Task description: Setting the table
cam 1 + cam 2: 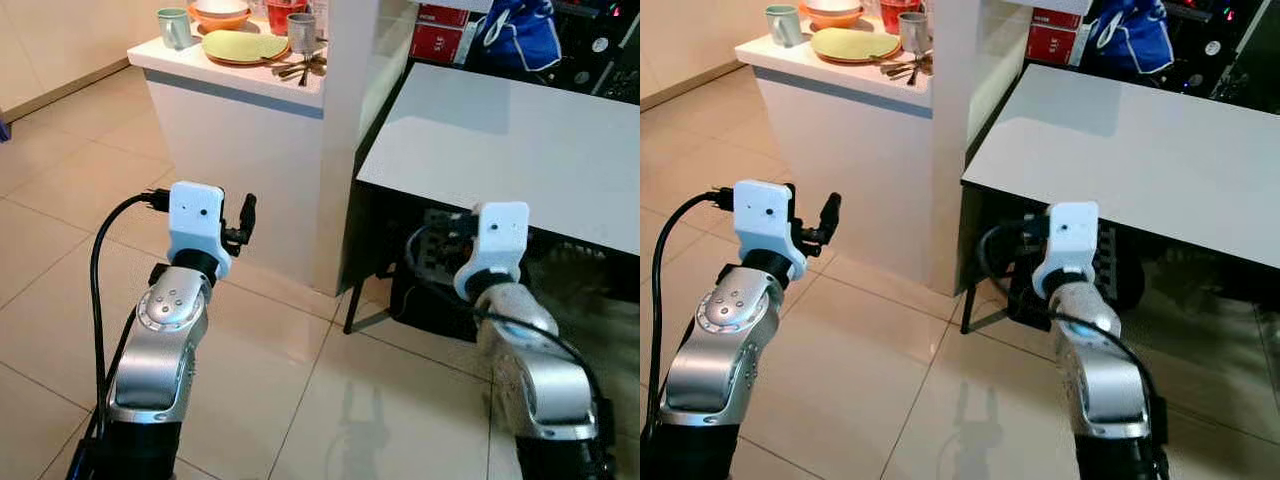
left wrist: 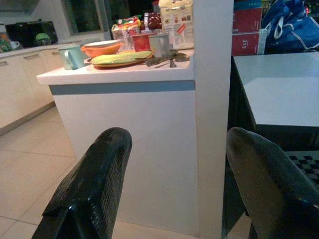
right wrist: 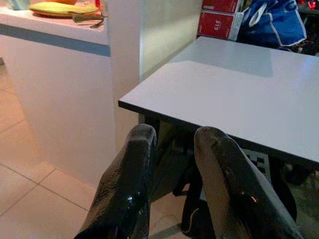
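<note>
The left gripper (image 2: pixel 174 189) hangs in the air above the beige tiled floor (image 1: pixel 60 200), facing the white counter surface (image 1: pixel 200 62), with its two black fingers (image 2: pixel 94 184) spread wide apart and nothing between them. It touches nothing.

The right gripper (image 3: pixel 172 184) is held low in front of the near edge of the pale grey table surface (image 1: pixel 500 150), slightly higher than that edge. Its fingers (image 3: pixel 129 184) stand a narrow gap apart, not pressed together, and hold nothing.

The tableware sits together on the white counter surface, well apart from both grippers. A yellow-green flat plate (image 1: pixel 243 45) rests on an orange plate. Behind it stands an orange bowl with a white inside (image 1: pixel 220 14). A pale green mug (image 1: pixel 174 27) stands at the counter's left end, a red cup (image 1: pixel 280 14) behind the plates, and a grey metal cup (image 1: pixel 301 32) just beside the plates on the right. A small heap of metal cutlery (image 1: pixel 303 68) lies near the counter's front edge, below the grey metal cup.

Beyond the far side of the grey table surface, a blue bag (image 1: pixel 520 35) sits beside red boxes (image 1: pixel 438 35).
</note>
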Robot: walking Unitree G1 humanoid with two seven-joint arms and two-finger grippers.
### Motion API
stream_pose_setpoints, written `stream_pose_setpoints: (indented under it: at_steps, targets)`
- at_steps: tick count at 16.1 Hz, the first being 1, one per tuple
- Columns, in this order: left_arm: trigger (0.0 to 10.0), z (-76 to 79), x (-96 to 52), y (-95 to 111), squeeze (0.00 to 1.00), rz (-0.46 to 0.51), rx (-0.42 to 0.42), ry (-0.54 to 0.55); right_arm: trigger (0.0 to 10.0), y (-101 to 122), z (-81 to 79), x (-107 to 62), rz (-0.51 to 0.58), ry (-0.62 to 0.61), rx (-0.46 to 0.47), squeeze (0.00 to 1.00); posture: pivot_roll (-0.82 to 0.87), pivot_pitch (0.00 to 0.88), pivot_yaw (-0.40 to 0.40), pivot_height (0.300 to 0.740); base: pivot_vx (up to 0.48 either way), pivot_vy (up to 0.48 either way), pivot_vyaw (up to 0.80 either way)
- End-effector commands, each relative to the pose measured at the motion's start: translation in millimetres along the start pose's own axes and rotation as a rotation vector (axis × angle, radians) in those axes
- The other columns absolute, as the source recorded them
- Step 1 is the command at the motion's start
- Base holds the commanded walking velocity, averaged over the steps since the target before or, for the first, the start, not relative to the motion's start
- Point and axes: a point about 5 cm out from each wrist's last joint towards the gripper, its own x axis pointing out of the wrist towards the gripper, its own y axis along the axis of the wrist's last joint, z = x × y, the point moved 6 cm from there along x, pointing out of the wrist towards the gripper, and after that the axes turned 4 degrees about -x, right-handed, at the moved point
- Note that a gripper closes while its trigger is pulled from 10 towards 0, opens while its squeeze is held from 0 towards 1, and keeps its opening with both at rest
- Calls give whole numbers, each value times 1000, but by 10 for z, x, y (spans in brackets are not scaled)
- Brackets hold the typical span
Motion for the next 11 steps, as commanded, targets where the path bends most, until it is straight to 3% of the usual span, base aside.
stream_pose_setpoints:
  at_steps: [1,2,5,7,11]
  targets:
    - [10000,-2,-11,4,0,4,16,-9,10000,69,-13,-9,21,6,-14,0,41,1,-12,740,319,0,800]
    - [10000,-2,-14,22,0,7,7,-23,10000,87,-53,-4,30,23,-49,0,45,2,-14,740,352,0,800]
    - [10000,-34,-9,111,0,33,22,-30,10000,96,-57,43,31,20,-40,0,53,3,-11,740,416,0,800]
    - [10000,-43,-22,112,0,33,16,-25,10000,94,-127,34,35,37,16,0,54,5,-7,740,446,0,0]
    - [10000,-69,-80,74,0,23,4,-16,10000,60,-222,-5,32,81,15,0,56,10,-3,740,480,0,0]
